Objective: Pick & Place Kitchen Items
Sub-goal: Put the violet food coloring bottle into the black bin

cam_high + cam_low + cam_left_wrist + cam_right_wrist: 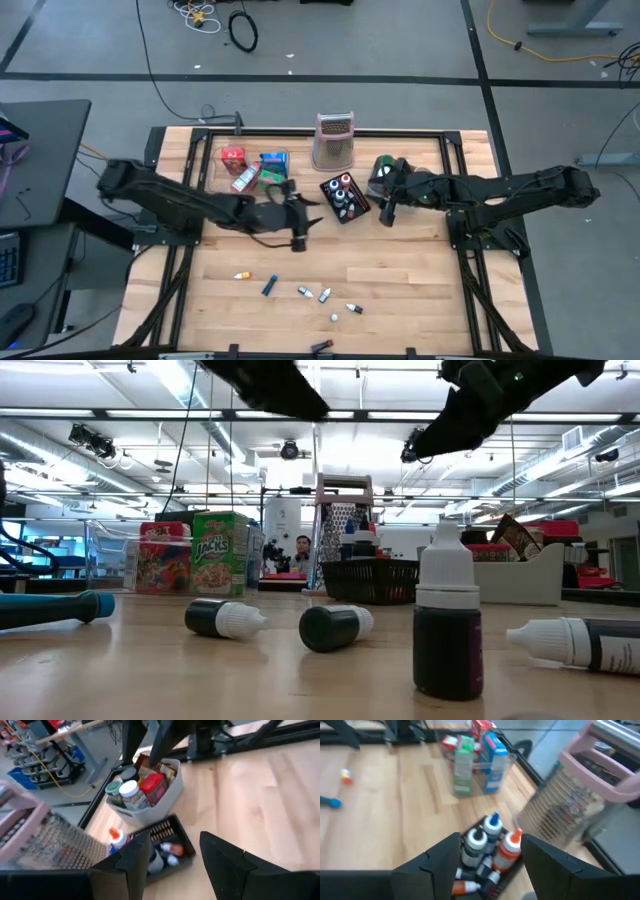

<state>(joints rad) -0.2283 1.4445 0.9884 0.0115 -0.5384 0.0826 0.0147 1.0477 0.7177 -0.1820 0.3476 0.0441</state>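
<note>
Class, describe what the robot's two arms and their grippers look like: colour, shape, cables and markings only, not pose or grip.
Both arms are dark, nearly black, built of chunky jointed segments. The left arm and right arm each end in a two-finger gripper. The left gripper and right gripper have broad, flat, angular black fingers. A thin dark cable loops beside the left wrist. No markings are legible.

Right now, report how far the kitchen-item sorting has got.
Done: boxes stand in the clear tray, bottles in the black mesh basket, jars and cans in the grey bin.
In hand: nothing. The left gripper and right gripper both hang open and empty near the basket.
Left: small vials and a blue tube lie loose on the front of the table.
</note>
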